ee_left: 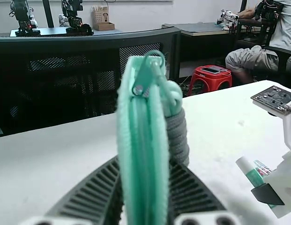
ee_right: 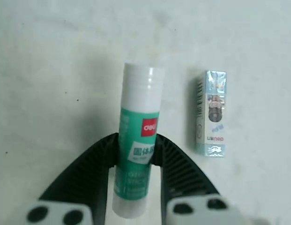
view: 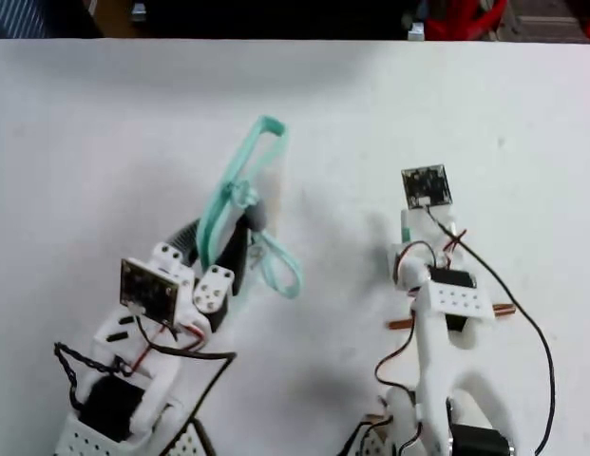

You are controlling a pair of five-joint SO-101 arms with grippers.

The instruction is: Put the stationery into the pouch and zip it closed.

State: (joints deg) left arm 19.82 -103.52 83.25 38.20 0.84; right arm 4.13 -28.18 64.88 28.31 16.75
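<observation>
A teal zip pouch (view: 239, 180) stands on its edge at the table's left middle, its zipper pull (ee_left: 146, 75) at the top end. My left gripper (ee_left: 145, 161) is shut on the pouch's near end. A grey cord (ee_left: 179, 136) and a teal strap loop (view: 283, 268) hang beside it. A green and white glue stick (ee_right: 141, 93) is pinched between the fingers of my right gripper (ee_right: 137, 143), low over the table. A small blue box (ee_right: 211, 112) lies flat just beside the glue stick. The glue stick (ee_left: 250, 169) is also in the left wrist view.
A brown pencil (view: 499, 309) lies crosswise under the right arm. The white table (view: 104, 123) has bare room at the far and left sides. A black chair (ee_left: 65, 79) stands past the table's far edge.
</observation>
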